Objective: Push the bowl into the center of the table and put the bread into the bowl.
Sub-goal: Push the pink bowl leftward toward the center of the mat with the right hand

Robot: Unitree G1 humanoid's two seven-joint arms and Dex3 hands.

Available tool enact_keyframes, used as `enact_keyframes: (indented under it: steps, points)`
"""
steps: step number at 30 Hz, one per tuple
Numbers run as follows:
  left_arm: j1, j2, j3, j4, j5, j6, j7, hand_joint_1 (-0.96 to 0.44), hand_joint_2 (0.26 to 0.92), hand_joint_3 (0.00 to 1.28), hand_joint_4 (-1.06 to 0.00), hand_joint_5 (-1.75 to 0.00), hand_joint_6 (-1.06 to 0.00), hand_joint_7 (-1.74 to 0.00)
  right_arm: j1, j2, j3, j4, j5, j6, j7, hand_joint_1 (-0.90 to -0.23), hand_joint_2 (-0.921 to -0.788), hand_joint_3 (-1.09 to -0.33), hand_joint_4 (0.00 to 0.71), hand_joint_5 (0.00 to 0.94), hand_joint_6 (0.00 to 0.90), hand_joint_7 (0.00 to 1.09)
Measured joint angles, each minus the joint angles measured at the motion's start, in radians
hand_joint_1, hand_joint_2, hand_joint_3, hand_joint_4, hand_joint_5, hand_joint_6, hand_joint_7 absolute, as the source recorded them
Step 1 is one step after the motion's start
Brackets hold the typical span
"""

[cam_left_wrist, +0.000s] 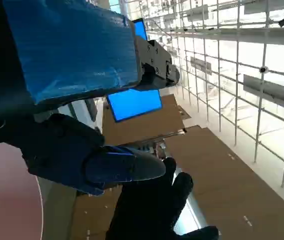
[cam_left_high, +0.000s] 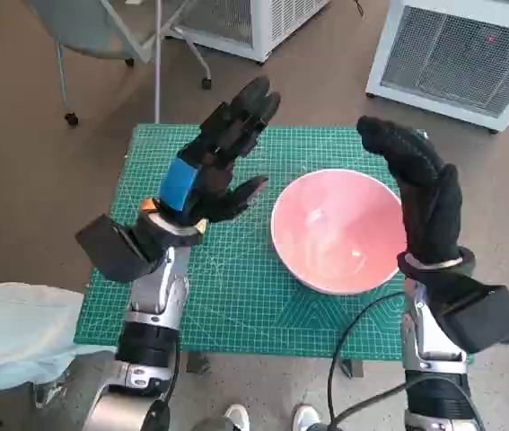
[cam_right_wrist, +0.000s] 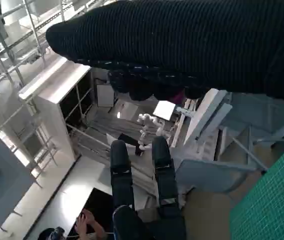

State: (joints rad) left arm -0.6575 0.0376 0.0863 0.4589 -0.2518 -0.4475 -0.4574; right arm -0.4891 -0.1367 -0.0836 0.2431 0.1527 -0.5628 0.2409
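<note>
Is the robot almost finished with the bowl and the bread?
Not really. The pink bowl sits on the green mat, a bit right of the middle, and it is empty. The bread shows partly, under the left wrist. The left hand and right hand are both raised with nothing in them. Left to do: maybe nudge the bowl to the center, then pick up the bread and put it in.

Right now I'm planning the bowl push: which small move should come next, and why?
Probably lower the right hand against the far right side of the pink bowl and nudge it leftward. The bowl sits right of the green mat's middle, both hands are raised and hold nothing, and the left hand hovers left of the bowl. The bread is partly visible under the left wrist.
</note>
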Motion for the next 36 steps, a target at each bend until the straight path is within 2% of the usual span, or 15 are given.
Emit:
enact_keyframes:
  steps: [27,36]
  points:
    - [0.004,-0.001,0.009,0.0,-0.028,0.0,-0.019,-0.5,0.921,0.36,-0.25,0.0,-0.26,-0.06,0.008,0.001,-0.001,-0.01,0.002,0.01,0.0,-0.711,-0.921,-0.753,0.177,0.0,0.0,0.57]
    - [0.02,0.006,0.019,0.0,-0.04,0.0,-0.034,-0.49,0.921,0.36,-0.25,0.0,-0.27,-0.07,0.032,-0.02,-0.045,-0.002,0.014,-0.008,0.002,-0.711,-0.921,-0.765,0.172,0.004,-0.001,0.55]
